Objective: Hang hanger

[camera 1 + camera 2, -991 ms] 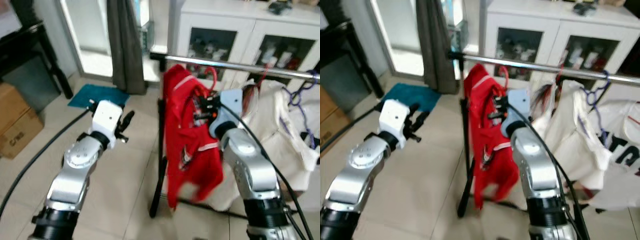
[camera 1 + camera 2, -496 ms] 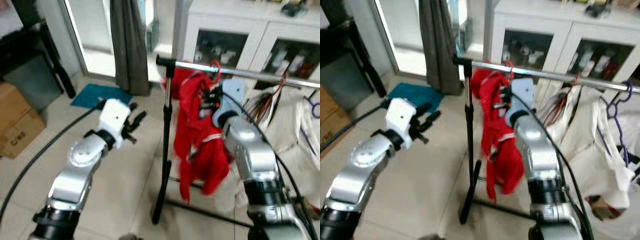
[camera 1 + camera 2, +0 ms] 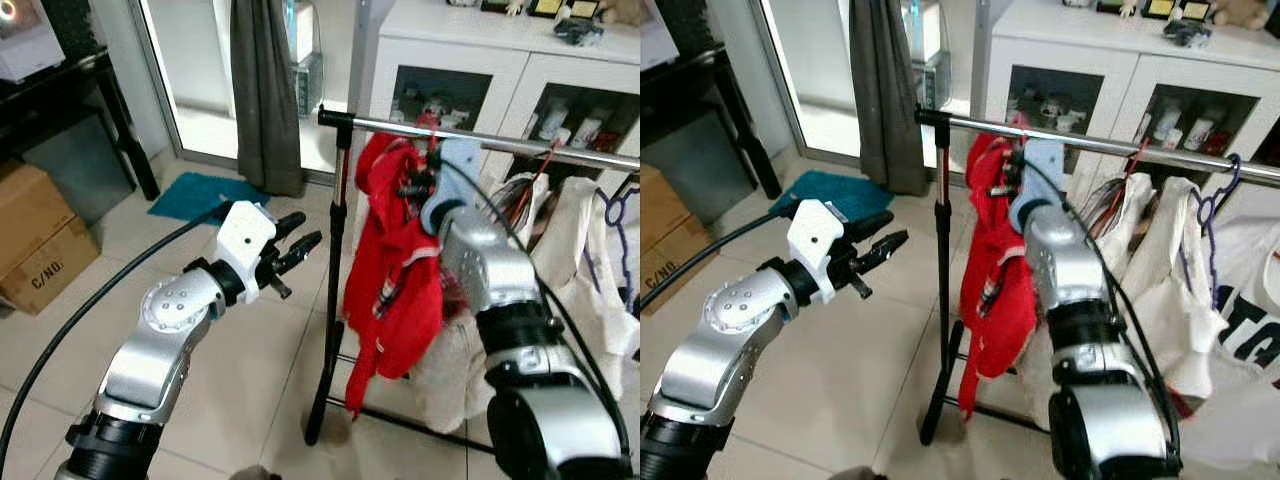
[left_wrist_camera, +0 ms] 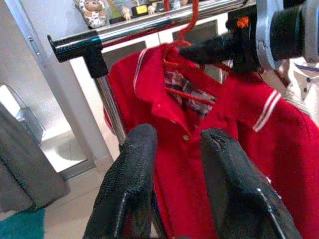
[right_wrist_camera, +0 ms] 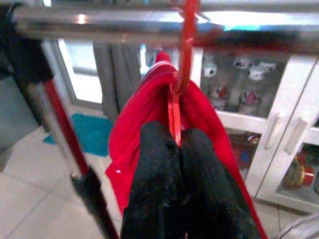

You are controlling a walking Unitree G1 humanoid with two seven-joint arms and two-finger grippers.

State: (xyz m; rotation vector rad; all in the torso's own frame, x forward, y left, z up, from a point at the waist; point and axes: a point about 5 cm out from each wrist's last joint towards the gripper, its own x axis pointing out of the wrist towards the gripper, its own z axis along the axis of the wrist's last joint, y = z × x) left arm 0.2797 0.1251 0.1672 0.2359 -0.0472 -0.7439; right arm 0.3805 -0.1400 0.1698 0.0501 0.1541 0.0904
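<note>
Red hanger (image 5: pixel 175 112) bearing red shirt (image 3: pixel 395 290): pinched by right end effector (image 5: pixel 178 144), hook apparently over rail (image 3: pixel 480 135). Left end effector (image 4: pixel 174 164): fingers parted, empty, near the rack. Advice: confirm hook seats fully before releasing.

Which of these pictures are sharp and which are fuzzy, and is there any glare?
Left eye view: mostly sharp; bright daylight washes out the doorway behind the curtain. Right wrist view: the black fingers fill the foreground, soft and out of focus, and the rail above carries a small glint. Left wrist view: the red shirt is fairly clear, the near fingers blurred.
</note>
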